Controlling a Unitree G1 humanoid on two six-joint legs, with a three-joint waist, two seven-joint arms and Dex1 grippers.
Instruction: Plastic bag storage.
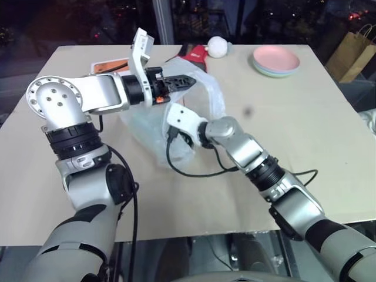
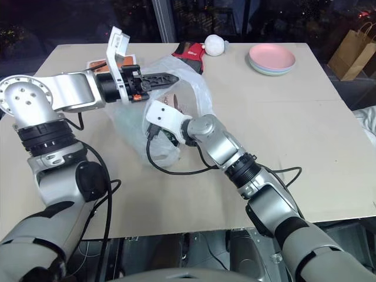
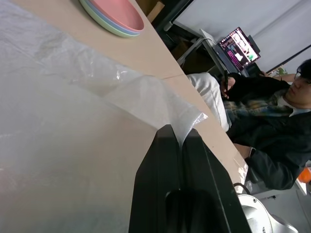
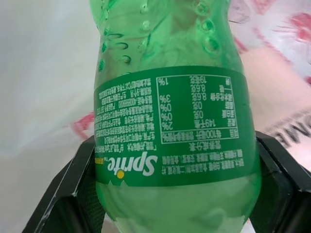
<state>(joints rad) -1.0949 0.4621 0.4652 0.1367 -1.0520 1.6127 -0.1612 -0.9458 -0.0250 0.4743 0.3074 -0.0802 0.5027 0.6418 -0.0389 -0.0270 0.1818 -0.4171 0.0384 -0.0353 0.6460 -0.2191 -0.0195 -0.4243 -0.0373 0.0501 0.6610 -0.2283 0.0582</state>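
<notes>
One plastic bag (image 2: 185,97) at desk (image 2: 305,153) centre-left, mouth lifted, opening toward right arm. Left end effector (image 2: 170,77) pressed together, pinching bag's upper edge. Right end effector (image 4: 170,194) spread around one green Sprite bottle (image 4: 170,121), inside bag mouth. Behind: stacked plates (image 2: 271,59), one white ball (image 2: 214,44), one red item (image 2: 189,51).

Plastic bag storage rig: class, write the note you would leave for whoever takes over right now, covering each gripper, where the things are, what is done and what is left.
Left gripper: shut on the plastic bag, pinching its edge and holding it raised above the table.
Right gripper: shut on the green bottle, its fingers on either side of the label, reaching into the bag's opening.
Done: bag lifted and held open, bottle gripped and brought to the bag.
Left: release the bottle inside, withdraw the right arm, then put the bag away.
</notes>
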